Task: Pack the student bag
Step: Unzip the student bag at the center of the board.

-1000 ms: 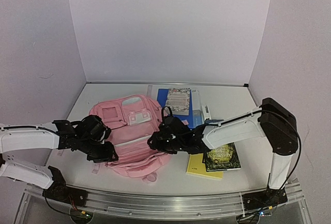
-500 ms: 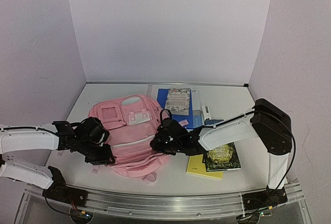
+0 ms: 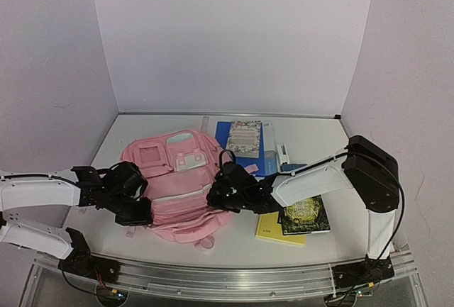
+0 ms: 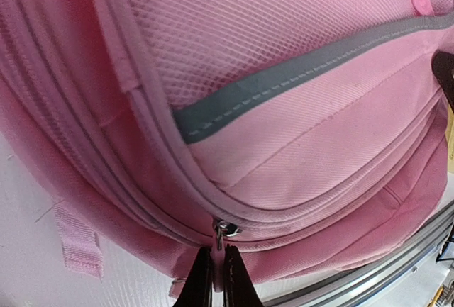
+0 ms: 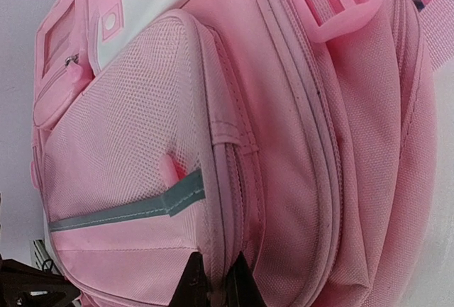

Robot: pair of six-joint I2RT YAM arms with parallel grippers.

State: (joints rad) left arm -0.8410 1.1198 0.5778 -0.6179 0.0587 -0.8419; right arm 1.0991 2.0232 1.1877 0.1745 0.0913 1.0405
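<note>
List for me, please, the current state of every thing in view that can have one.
student bag, lying flat, front up, zips seemingly closed.
left gripper, jaws shut on the zip pull at the bag's edge.
right gripper, jaws pinched on a bag seam.
dark book, closed, lying on the yellow book.
floral notebook, closed, lying on the blue folder.

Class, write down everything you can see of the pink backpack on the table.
The backpack is soft pink fabric with mesh panels, a grey strip, pale patches, pink straps and a plastic buckle. It lies front up on the white table, zips apparently closed. The left claw pinches a metal zip pull at its near-left edge; the right claw grips a seam on its right side.
</note>
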